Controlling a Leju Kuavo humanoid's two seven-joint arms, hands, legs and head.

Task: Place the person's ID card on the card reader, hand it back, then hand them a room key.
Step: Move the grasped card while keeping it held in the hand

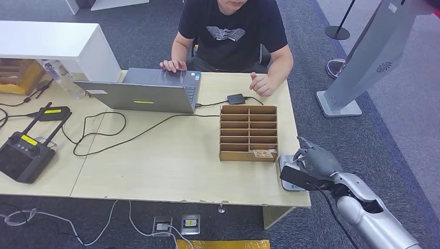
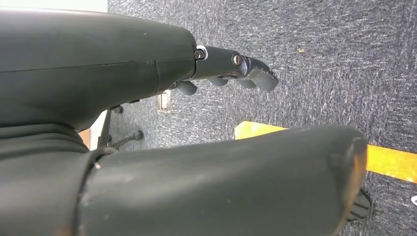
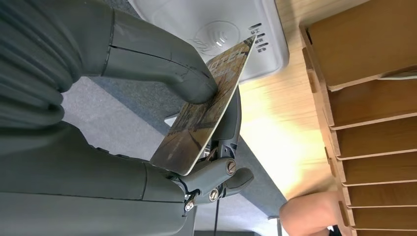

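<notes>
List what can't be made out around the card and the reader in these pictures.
- Card reader: in the head view the right hand covers most of it; in the right wrist view the frame edge cuts it off.
- Card: its print is blurred and seen at a slant, so ID card or room key cannot be told; the thumb covers part.
- Card touching the reader or not: cannot tell.
- Card in the wooden rack: too small to read.

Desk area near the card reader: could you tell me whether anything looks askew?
Only the card: the right robot hand holds it tilted over the card reader, not flat.
</notes>
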